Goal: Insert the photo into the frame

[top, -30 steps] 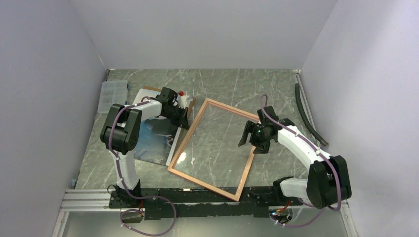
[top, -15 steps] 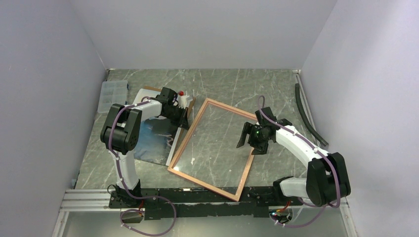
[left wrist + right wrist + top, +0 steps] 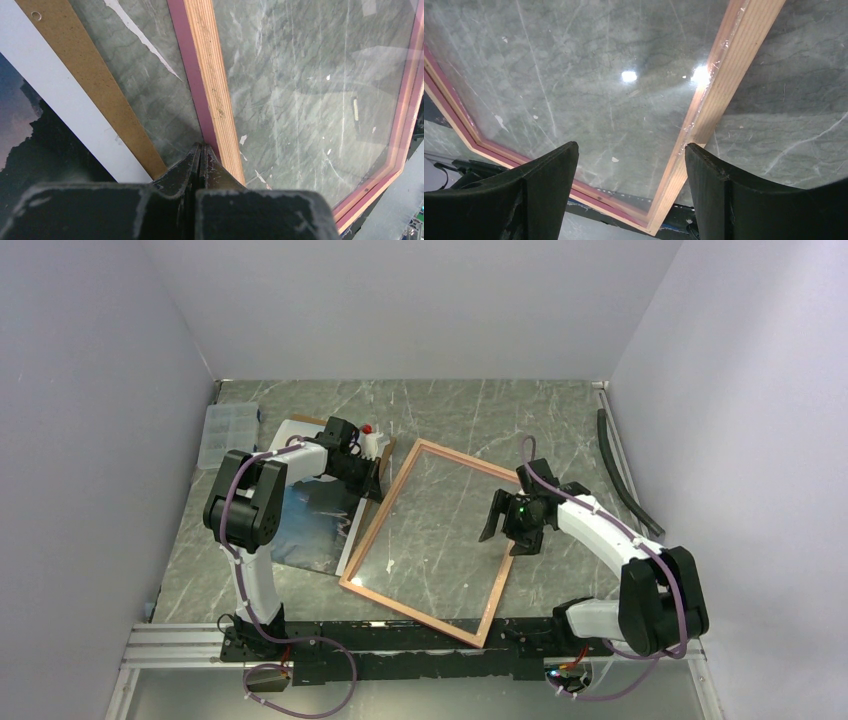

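Observation:
The frame (image 3: 412,613) lies flat mid-table, tan back up, with its clear pane in it. The photo (image 3: 310,525), dark mountains with a white border, lies left of it on the brown backing board (image 3: 100,100). My left gripper (image 3: 372,486) is shut and empty. In the left wrist view its tip (image 3: 200,148) rests against the pink outer edge of the frame's left rail (image 3: 212,85), with the photo (image 3: 25,150) to its left. My right gripper (image 3: 506,524) is open above the frame's right rail (image 3: 724,85), which runs between its fingers (image 3: 549,185), close to the right one.
A clear plastic organizer box (image 3: 220,430) sits at the back left. A small red and white object (image 3: 372,436) lies behind the left gripper. A black strip (image 3: 625,475) runs along the right wall. An aluminium rail (image 3: 190,645) borders the near edge.
My right gripper has shifted slightly left over the frame's right rail, still open. The left arm, frame and photo have not moved.

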You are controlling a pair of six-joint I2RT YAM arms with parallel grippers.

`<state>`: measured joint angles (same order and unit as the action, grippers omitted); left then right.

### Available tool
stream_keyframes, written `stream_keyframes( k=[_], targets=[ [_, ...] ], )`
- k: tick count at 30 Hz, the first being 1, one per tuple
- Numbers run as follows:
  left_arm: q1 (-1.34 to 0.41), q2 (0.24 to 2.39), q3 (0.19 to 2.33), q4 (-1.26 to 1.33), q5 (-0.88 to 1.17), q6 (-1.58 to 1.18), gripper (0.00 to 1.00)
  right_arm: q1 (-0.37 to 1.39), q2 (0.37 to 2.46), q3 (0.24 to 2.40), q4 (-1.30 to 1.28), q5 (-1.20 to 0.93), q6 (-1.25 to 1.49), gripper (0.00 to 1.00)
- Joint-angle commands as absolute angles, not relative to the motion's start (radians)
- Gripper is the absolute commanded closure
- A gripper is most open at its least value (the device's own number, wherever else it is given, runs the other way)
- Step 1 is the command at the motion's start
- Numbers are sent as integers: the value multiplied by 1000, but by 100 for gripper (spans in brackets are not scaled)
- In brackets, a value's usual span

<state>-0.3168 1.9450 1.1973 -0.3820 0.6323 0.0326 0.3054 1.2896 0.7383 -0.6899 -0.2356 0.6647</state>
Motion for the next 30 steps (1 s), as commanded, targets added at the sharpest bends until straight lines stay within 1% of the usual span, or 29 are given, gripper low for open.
stream_keyframes(
  k=[1,9,30],
  targets=[
    [-328,1887,1190,-386,687,21,97,298,1268,716,-673,-229,666,19],
    [-328,1887,1183,-378,689,17,97,298,1296,675,-615,-252,679,20],
    [-330,1925,1172,-354,690,15,97,300,1362,650,-445,-334,752,21]
  ],
)
